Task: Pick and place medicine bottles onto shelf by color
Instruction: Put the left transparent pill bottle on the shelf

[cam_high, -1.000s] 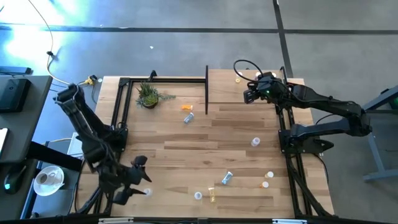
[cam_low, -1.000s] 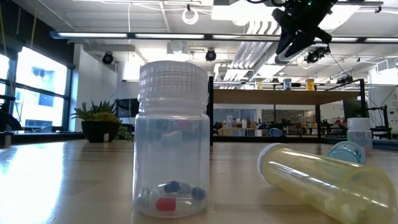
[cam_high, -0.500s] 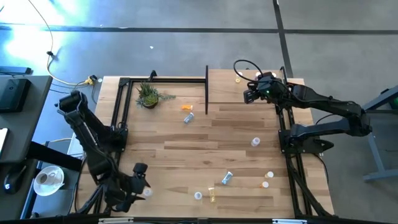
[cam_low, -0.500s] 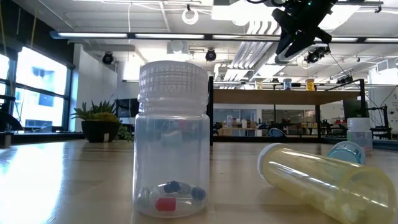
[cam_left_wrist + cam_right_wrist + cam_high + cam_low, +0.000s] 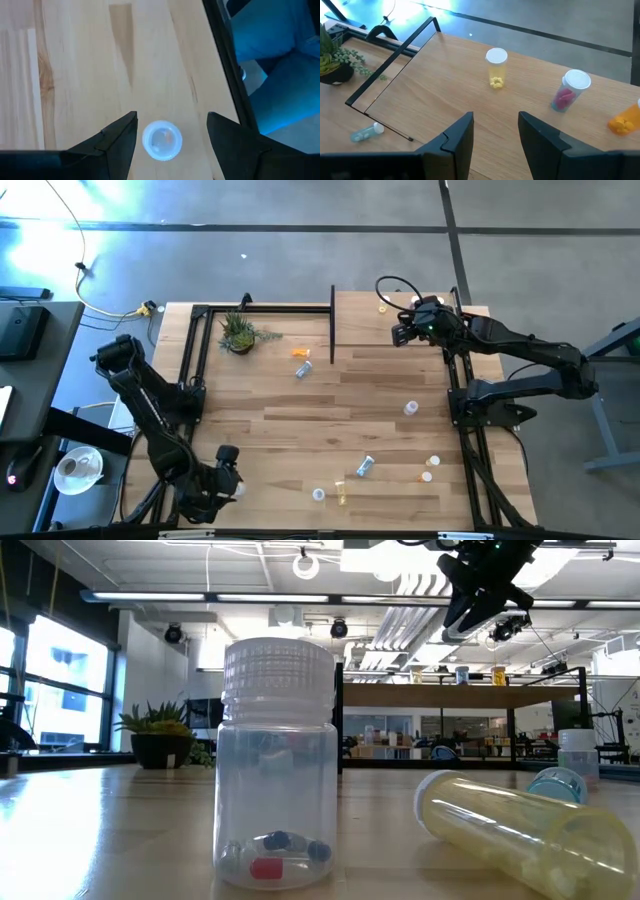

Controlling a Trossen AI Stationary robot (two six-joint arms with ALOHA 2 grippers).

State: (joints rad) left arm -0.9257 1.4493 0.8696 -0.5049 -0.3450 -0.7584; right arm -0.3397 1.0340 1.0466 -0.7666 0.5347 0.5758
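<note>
Nine medicine bottles on the tabletop (image 5: 280,420), counted from above:
- four clear with white caps (image 5: 410,409) (image 5: 433,463) (image 5: 319,494) (image 5: 162,140)
- two pale blue, lying down (image 5: 303,369) (image 5: 364,467)
- two orange (image 5: 300,353) (image 5: 426,476)
- one yellow (image 5: 341,494)

Three more on the shelf (image 5: 445,75) – one yellow-filled bottle (image 5: 496,67), one purplish-pink bottle (image 5: 568,91), one orange bottle (image 5: 622,122). Twelve in all, as far as can be made out.

One shelf. One potted plant (image 5: 238,333).
</note>
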